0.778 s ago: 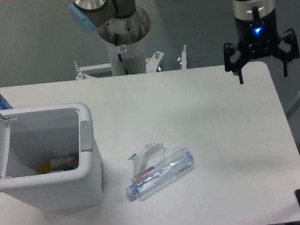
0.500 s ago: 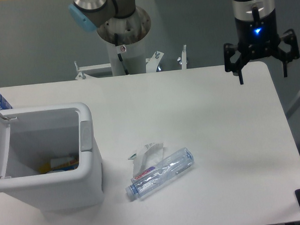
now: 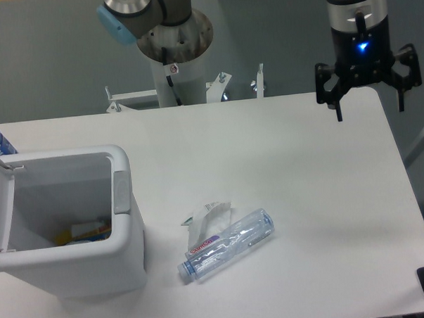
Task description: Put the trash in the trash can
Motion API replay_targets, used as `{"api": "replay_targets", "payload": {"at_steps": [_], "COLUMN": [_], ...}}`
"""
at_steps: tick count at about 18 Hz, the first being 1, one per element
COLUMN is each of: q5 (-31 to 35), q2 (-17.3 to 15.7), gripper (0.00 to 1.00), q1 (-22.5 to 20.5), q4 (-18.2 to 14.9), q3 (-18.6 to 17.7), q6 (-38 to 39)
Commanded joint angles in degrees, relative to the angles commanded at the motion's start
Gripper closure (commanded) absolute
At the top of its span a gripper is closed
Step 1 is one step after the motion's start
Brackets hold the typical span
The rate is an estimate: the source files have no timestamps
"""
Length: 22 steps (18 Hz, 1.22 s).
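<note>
Black two-finger gripper (image 3: 368, 103) high over far right table corner, fingers (image 3: 338, 110) spread wide, empty. Crushed clear plastic bottle with red-and-white label (image 3: 226, 244) lies well below-left of fingers, crumpled white wrapper (image 3: 209, 217) touching it. Advice: descend centred across bottle's narrow width, close, carry left to open white rectangular bin (image 3: 67, 229).
</note>
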State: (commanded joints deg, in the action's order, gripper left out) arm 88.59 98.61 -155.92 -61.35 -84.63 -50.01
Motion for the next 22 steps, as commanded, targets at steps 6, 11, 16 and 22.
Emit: {"api": "replay_targets", "payload": {"at_steps": [6,11,16,22], "q5": [-0.18,0.00,-0.35,-0.35], "q2": [0.53,3.33,6.32,8.17], "gripper": [0.00,0.00,0.00,0.00], "q1": [2.20,5.97,9.92,13.18], "q4": [8.61,9.05,9.05,9.58], "q3": [-5.45,-6.07,-7.73,-14.06], "q6": [5.61,8.44,8.44,5.72]}}
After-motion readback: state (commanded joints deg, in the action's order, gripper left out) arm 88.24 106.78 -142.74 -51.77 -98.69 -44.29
